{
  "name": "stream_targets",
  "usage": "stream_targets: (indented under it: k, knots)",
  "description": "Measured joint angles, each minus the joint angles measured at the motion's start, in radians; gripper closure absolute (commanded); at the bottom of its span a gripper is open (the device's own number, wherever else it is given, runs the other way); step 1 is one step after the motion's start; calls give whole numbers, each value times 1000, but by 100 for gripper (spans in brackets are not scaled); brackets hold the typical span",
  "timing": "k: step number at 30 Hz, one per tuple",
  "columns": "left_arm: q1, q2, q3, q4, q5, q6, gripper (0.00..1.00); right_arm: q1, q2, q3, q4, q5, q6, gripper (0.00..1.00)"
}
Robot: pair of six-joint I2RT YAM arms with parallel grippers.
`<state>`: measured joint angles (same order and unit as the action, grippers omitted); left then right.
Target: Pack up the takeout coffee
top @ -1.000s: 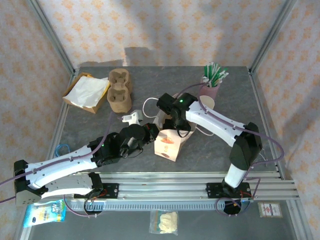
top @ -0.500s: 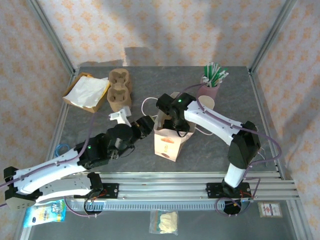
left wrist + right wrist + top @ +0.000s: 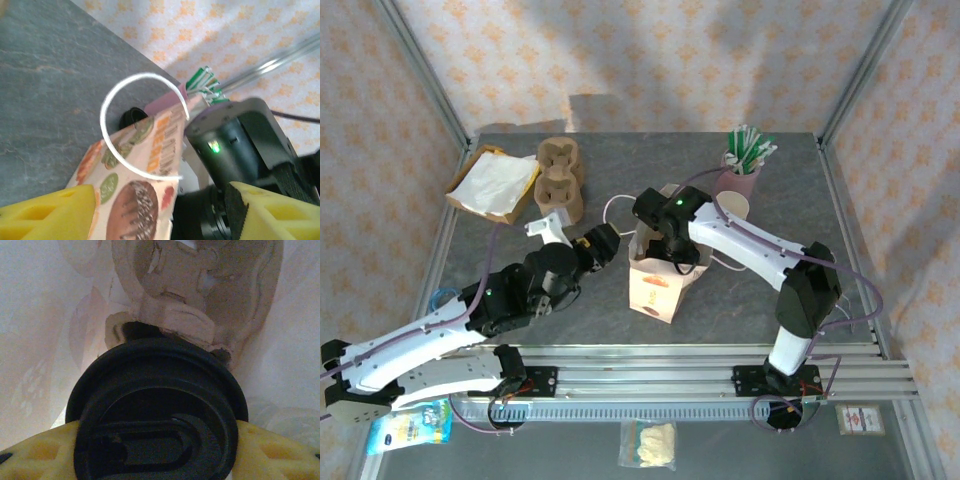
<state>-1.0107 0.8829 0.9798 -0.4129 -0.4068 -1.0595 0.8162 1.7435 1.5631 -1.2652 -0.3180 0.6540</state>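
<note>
The takeout coffee's black lid (image 3: 156, 410) sits low in the right wrist view, with a yellow finger pressed against each side of it. My right gripper (image 3: 156, 452) is shut on the cup, reaching down inside the printed paper bag (image 3: 658, 285). A brown moulded cup carrier (image 3: 185, 290) lies in the bag beyond the lid. My left gripper (image 3: 603, 243) hangs just left of the bag, open, its yellow fingers (image 3: 50, 212) wide apart and clear of the bag (image 3: 135, 170). The bag's white handle loop (image 3: 112, 100) stands free.
A stack of brown cup carriers (image 3: 560, 180) and a box of napkins (image 3: 492, 185) sit at the back left. A pink holder with green stirrers (image 3: 740, 165) and a white paper cup (image 3: 735, 207) stand behind the bag. Small packets (image 3: 648, 443) lie in front of the rail.
My left gripper has opened, let go of the bag and drawn back to the left. The bag now stands straighter. The right arm has stayed in the bag.
</note>
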Motion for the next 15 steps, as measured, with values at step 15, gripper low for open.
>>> stream_targets:
  k: [15]
  knots:
    - [147, -20, 0, 3, 167, 68, 30, 0, 12, 1, 1, 6, -14, 60]
